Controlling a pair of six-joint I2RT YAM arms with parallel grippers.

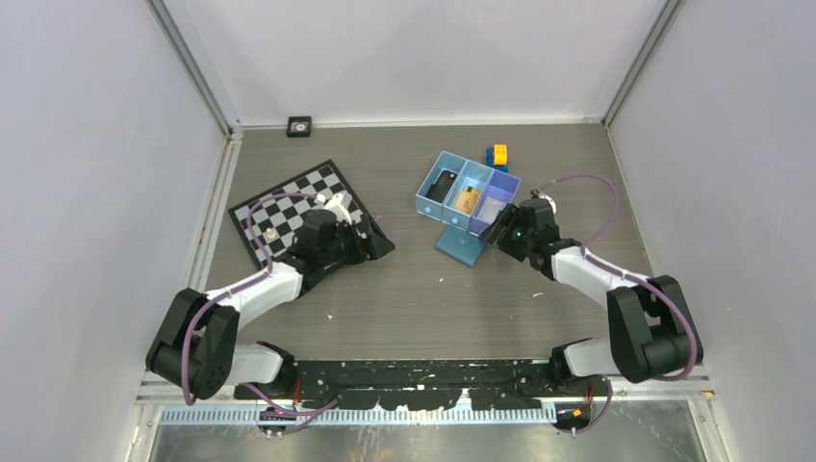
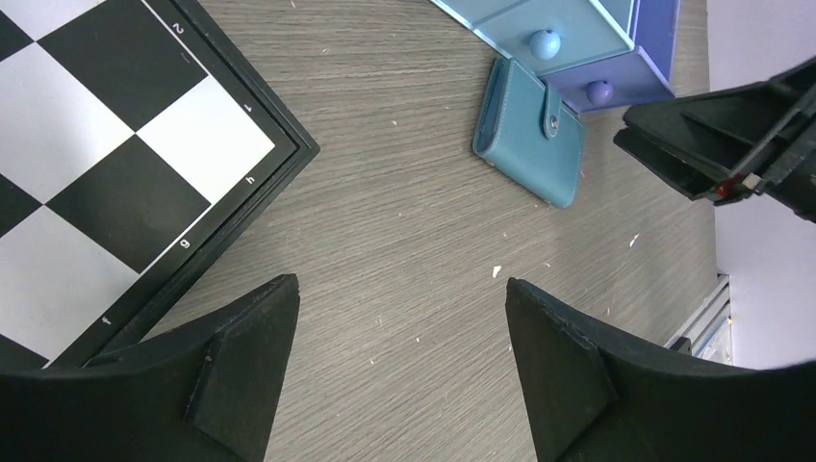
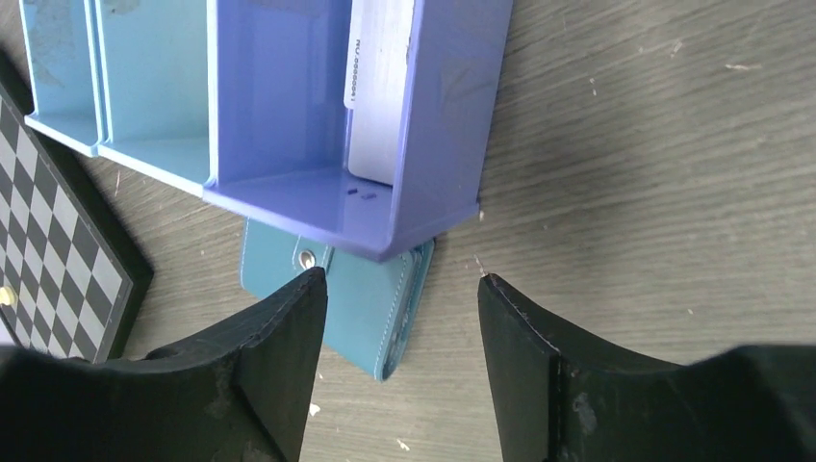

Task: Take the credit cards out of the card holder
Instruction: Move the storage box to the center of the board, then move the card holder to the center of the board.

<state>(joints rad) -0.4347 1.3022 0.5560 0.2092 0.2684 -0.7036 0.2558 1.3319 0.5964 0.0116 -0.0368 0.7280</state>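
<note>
The light-blue card holder (image 1: 460, 244) lies closed on the table, its far edge under the front of the blue box tray (image 1: 430, 181). It also shows in the left wrist view (image 2: 529, 130) and the right wrist view (image 3: 361, 308). A black card (image 1: 443, 185), an orange-tan card (image 1: 469, 199) and a silvery grey card (image 1: 492, 210) lie in the tray's three compartments; the grey one shows in the right wrist view (image 3: 380, 87). My right gripper (image 1: 500, 229) (image 3: 401, 276) is open and empty just above the holder's right end. My left gripper (image 1: 373, 241) (image 2: 399, 284) is open and empty, left of the holder.
A chessboard (image 1: 289, 207) lies at the left, under my left arm, with a white piece (image 1: 337, 202) on it. A yellow and blue block (image 1: 497, 156) stands behind the tray. A small black square object (image 1: 299, 125) sits at the back wall.
</note>
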